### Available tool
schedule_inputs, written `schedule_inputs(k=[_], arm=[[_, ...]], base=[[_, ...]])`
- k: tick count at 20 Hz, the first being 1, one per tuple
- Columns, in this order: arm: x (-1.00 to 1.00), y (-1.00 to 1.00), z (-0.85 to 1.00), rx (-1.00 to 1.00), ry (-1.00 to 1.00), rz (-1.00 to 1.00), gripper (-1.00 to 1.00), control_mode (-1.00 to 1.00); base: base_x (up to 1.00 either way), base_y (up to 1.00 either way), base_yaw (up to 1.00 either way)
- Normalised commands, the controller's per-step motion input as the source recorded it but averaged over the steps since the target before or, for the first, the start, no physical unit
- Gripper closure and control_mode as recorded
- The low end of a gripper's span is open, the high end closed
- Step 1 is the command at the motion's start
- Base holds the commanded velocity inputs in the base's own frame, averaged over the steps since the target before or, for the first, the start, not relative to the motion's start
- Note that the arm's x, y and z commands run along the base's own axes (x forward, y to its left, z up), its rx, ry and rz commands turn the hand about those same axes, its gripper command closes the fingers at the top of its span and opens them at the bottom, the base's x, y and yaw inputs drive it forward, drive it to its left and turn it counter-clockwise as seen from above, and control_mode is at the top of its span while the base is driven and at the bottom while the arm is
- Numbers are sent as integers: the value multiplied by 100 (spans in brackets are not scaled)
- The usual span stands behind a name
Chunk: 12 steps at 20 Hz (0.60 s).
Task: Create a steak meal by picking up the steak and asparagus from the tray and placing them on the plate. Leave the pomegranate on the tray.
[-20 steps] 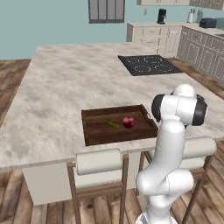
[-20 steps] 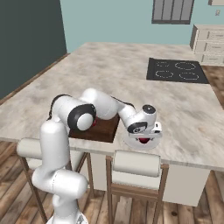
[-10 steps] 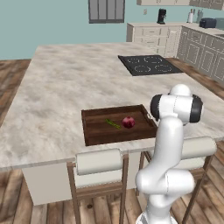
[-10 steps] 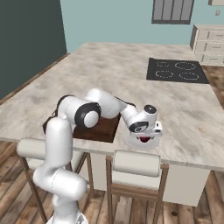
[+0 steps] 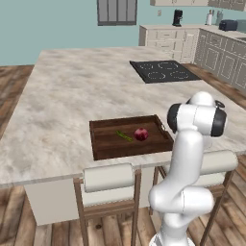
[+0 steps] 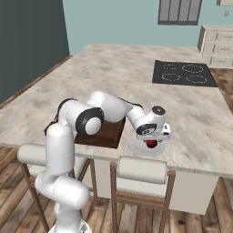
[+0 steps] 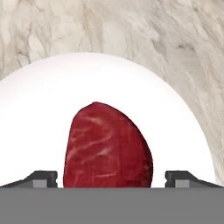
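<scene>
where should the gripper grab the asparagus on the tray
Grip the asparagus at mid-stalk, coming straight down from above with the fingers across its width. It lies flat on the tray floor, thin and slightly bent, just beside the pomegranate, so approach clear of that.

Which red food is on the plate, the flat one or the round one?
The flat one, the steak, lies on the white plate. The round pomegranate sits on the tray.
</scene>
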Motion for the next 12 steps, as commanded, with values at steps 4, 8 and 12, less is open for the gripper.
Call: schedule_inputs(k=[4,8,12], arm=[[-17,6,19,-1,-3,0,-100,-100],[-28,8,14,-2,-2,0,-100,-100],[-61,33,63,-5,-15,1,-100,-100]], base=[[0,0,0],[0,0,0],[0,0,0]])
